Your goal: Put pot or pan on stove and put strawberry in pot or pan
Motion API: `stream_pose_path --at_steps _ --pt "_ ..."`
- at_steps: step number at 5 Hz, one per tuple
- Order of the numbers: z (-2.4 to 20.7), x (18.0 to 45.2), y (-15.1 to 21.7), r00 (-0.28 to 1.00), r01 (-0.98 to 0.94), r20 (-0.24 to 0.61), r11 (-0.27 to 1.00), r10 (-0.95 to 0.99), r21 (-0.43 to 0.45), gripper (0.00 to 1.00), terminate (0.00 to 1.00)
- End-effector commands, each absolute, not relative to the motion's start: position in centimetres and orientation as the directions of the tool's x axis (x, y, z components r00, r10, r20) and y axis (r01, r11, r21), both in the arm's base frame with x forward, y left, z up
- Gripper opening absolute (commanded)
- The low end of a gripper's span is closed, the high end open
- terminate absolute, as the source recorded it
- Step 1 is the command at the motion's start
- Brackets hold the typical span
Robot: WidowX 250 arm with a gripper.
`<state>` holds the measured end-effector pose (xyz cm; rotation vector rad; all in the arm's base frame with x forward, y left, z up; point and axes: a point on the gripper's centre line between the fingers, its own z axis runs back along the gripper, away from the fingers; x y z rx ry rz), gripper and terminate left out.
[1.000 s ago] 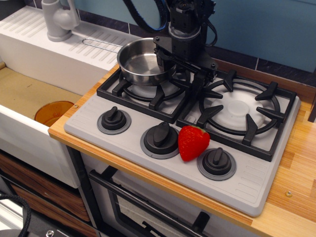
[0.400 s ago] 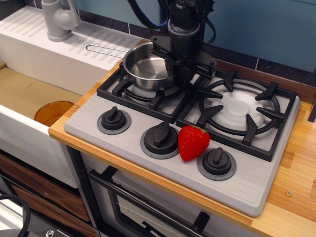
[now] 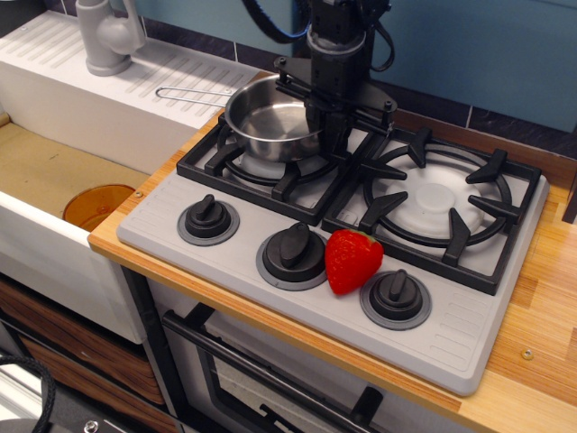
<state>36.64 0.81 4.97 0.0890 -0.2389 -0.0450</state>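
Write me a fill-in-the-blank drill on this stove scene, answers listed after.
1. The saucepan sits on the ___ burner grate.
2. The strawberry lies between two black ___.
3. The saucepan holds ___ strawberries.
4. The tool is at the saucepan's ___ rim.

Answers: left; knobs; no; right

pot (image 3: 270, 122): shiny steel, upright on stove (image 3: 334, 230) left burner | strawberry (image 3: 351, 260): red, between knobs
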Motion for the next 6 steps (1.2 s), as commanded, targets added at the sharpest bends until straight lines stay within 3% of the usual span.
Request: stream_pose_path --at_steps 1,3,6 --pt "9.9 38.3 0.0 0.966 0.036 0.256 0.998 -0.048 0.053 0.0 0.0" --pt "13.0 37.2 -1.4 0.977 0.01 0.212 0.997 -0.025 0.072 0.0 0.0" --pt "13.3 34.6 -7.9 0.967 -0.115 0.238 0.988 0.089 0.1 0.0 0.0"
